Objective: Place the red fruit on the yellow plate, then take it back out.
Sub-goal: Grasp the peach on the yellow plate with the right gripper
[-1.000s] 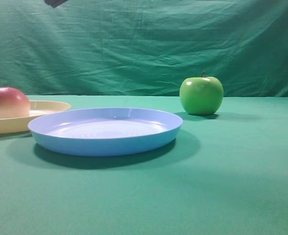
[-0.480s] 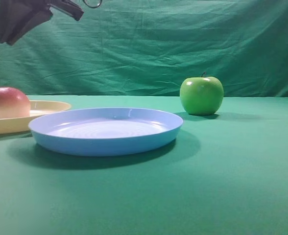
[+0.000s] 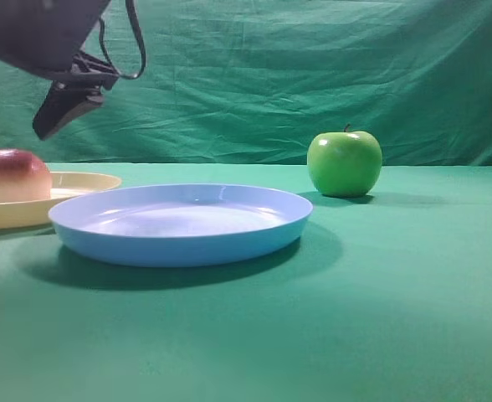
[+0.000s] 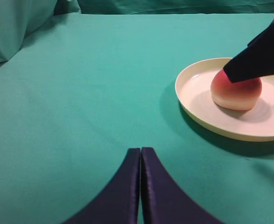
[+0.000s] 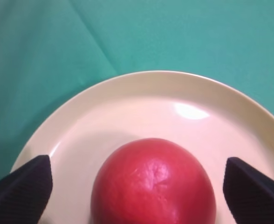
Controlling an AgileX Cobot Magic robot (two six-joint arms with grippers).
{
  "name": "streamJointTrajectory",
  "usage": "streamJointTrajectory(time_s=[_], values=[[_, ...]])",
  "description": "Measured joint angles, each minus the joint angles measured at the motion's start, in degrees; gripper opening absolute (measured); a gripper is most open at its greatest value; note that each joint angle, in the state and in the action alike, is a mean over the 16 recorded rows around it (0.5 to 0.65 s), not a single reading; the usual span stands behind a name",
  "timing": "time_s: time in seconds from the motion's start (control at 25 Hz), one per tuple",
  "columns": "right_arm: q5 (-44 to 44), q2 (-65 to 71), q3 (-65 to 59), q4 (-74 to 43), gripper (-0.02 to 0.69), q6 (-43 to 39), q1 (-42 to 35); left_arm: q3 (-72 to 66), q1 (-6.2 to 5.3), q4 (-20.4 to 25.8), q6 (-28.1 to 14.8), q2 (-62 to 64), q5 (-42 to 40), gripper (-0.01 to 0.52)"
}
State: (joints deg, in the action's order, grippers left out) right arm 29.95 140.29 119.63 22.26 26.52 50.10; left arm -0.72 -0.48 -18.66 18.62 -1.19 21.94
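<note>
Right gripper (image 5: 136, 186) wide open above fruit (image 5: 153, 182) on yellow plate (image 5: 127, 98); round fruit may roll if fingers close off-centre

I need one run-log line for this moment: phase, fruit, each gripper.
phase: pre-grasp for take-out | red fruit: on yellow plate, untouched | right gripper: open, above fruit | left gripper: shut, empty

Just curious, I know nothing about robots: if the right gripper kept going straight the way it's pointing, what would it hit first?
Most likely the red fruit sitting on the yellow plate. The right gripper is open, its jaws either side of the fruit. Depth is hard to judge.
</note>
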Motion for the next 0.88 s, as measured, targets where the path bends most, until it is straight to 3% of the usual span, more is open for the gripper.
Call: streamJointTrajectory(time_s=[0.16, 0.64, 0.88], values=[[-1.8, 1.5, 0.0, -0.2, 0.591, 0.0, -0.1, 0.0, 0.00, 0.0, 0.0, 0.0, 0.0, 0.000], [3.2, 0.3, 0.1, -3.0, 0.273, -3.1, -1.8, 0.0, 0.00, 0.0, 0.0, 0.0, 0.0, 0.000], [10.9, -5.3, 0.1, -9.5, 0.223, -9.0, -3.1, 0.0, 0.00, 0.0, 0.0, 0.0, 0.0, 0.000]])
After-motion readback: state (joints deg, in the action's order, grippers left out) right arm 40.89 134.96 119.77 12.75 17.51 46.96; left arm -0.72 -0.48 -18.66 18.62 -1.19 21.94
